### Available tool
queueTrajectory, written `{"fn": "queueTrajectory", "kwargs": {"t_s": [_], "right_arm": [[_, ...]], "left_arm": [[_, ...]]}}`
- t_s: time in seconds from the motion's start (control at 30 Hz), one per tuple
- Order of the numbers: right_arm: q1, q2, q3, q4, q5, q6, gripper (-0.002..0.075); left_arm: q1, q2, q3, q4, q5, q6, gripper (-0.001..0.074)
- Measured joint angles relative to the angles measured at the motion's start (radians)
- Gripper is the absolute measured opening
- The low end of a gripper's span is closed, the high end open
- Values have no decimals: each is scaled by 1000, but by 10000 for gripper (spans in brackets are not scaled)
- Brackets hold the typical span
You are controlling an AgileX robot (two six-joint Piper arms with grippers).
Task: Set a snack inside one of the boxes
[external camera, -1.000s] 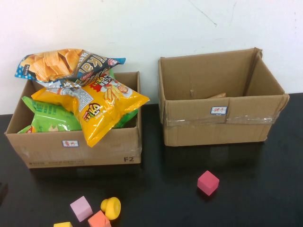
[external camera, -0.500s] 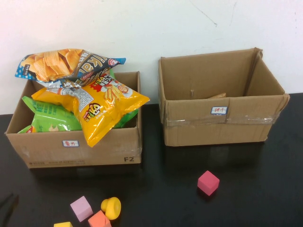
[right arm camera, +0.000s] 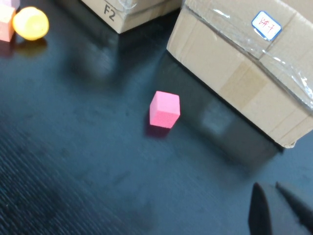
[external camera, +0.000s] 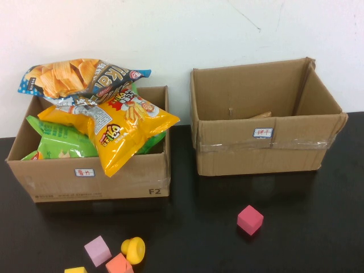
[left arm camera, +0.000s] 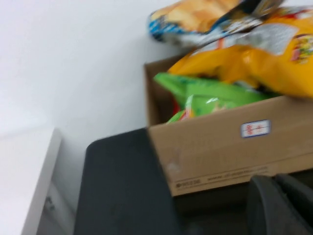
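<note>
The left cardboard box [external camera: 91,182] is heaped with snack bags: a blue-and-orange chips bag [external camera: 74,77] on top, a yellow bag [external camera: 122,133] hanging over the front wall, and a green bag [external camera: 62,142]. The right box [external camera: 256,153] holds a brown item [external camera: 260,115] at its back. Neither gripper shows in the high view. My left gripper [left arm camera: 274,180] is shut and empty, raised in front of the left box [left arm camera: 220,147]. My right gripper [right arm camera: 266,185] is shut and empty, above the table near the right box [right arm camera: 234,73].
A pink cube [external camera: 250,219] lies in front of the right box and also shows in the right wrist view [right arm camera: 165,109]. A lilac cube [external camera: 97,250], a yellow knob-shaped toy [external camera: 133,249] and an orange block [external camera: 118,264] sit at the front left. White furniture [left arm camera: 24,176] stands beside the table.
A dark shape at the lower left edge of the high view, likely the left arm, has slid out of sight. The boxes, the bags and the toys have not moved.
</note>
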Motion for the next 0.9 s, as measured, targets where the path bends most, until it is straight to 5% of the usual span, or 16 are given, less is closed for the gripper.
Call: {"fn": "queueTrajectory", "kwargs": {"t_s": [0.23, 0.9], "right_arm": [[0, 0, 0, 0, 0, 0, 2], [0, 0, 0, 0, 4, 0, 2]], "left_arm": [[2, -81, 169, 120, -83, -200, -2], [2, -94, 175, 58, 32, -214, -1]]}}
